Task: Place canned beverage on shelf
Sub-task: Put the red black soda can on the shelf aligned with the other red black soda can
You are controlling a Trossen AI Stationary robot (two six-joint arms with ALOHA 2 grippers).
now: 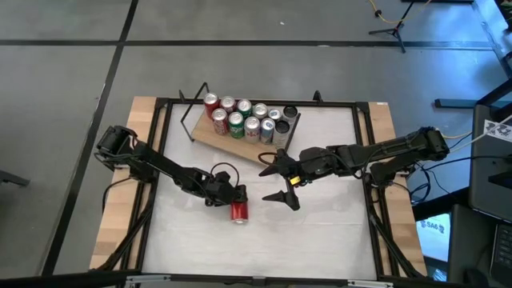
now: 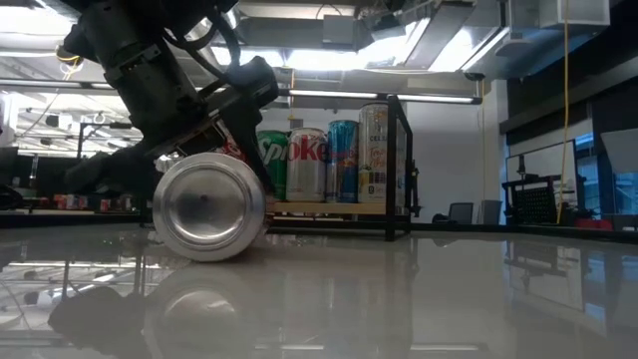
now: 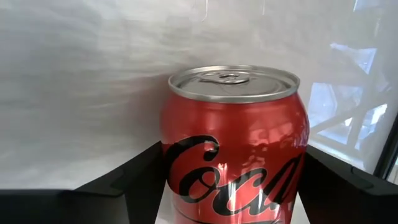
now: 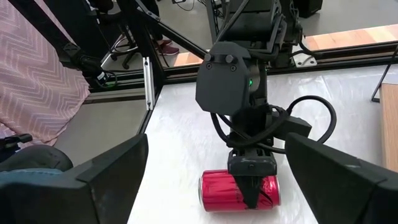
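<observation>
Item: red cylindrical aluminium cola can [image 1: 239,211], lying sideways on white worktop [image 1: 320,232] before wooden shelf [image 1: 210,133], clamped between left gripper [image 1: 237,197] jaws; right gripper [image 1: 282,177] open.

"Coca" script on red can [image 3: 235,155]

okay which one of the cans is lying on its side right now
The red can on the bare tabletop, between the left gripper's fingers. It lies on its side, apart from the shelf, where the other cans all stand upright.
</observation>
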